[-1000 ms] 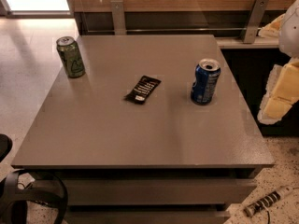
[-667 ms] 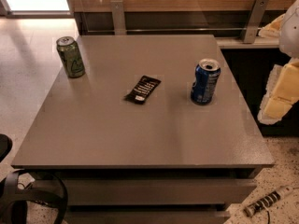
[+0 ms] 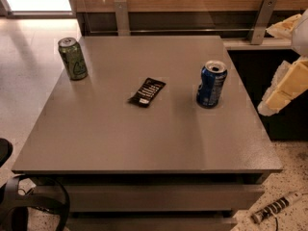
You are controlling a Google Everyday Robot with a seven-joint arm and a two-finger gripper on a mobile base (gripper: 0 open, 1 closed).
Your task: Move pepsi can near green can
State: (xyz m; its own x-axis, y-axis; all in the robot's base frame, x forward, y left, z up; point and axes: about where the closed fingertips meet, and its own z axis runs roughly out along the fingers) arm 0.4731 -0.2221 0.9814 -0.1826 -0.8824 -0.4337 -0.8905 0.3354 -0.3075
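The pepsi can [image 3: 211, 83] stands upright on the bench [image 3: 144, 143] at about 3 o'clock from its middle, near the right edge. The green can [image 3: 72, 58] stands upright well apart from it, in the far-left corner at about 10 o'clock. A black packet [image 3: 147, 92] lies flat between them, just above the bench's middle. The gripper [image 3: 284, 88] hangs off the bench at 3 o'clock, past the right edge and apart from the pepsi can. It holds neither can, and it is fully open.

I judge the pepsi can to be a thin metal shell: stiff enough for a firm side grip, but likely to dent under a hard squeeze. Its wall is smooth and round, so it may slip or twist. Whether it is full or empty does not show. If empty it is light and tips easily; if open and full it could spill. The best hold is across the body at mid-height, from the side, with the can kept upright.

By count there is one pepsi can, one green can, one black packet, one bench and one gripper.
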